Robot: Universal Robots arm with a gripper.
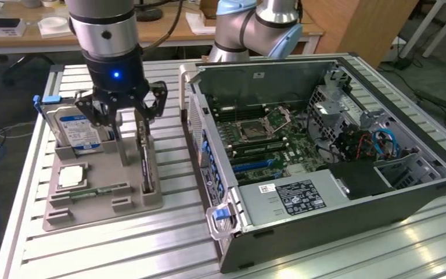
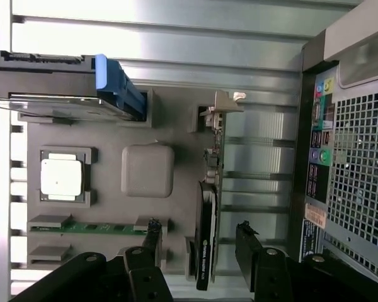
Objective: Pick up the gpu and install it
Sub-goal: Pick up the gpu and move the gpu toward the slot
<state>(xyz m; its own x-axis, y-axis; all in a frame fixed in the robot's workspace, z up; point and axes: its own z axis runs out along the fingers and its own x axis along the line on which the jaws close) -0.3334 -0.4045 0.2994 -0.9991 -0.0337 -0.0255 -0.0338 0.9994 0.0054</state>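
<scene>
The gpu is a thin dark card standing on edge in a slot of the grey parts tray, on the exterior view's left. My gripper hangs just above the card's far end, open, and holds nothing. In the wrist view the gpu runs lengthwise between my two black fingertips, with a gap on each side. Its metal bracket sits at the far end of the gripper.
A silver hard drive with a blue label stands in the tray beside the gripper. A processor and a green memory stick lie nearby. The open computer case, its motherboard exposed, sits on the exterior view's right.
</scene>
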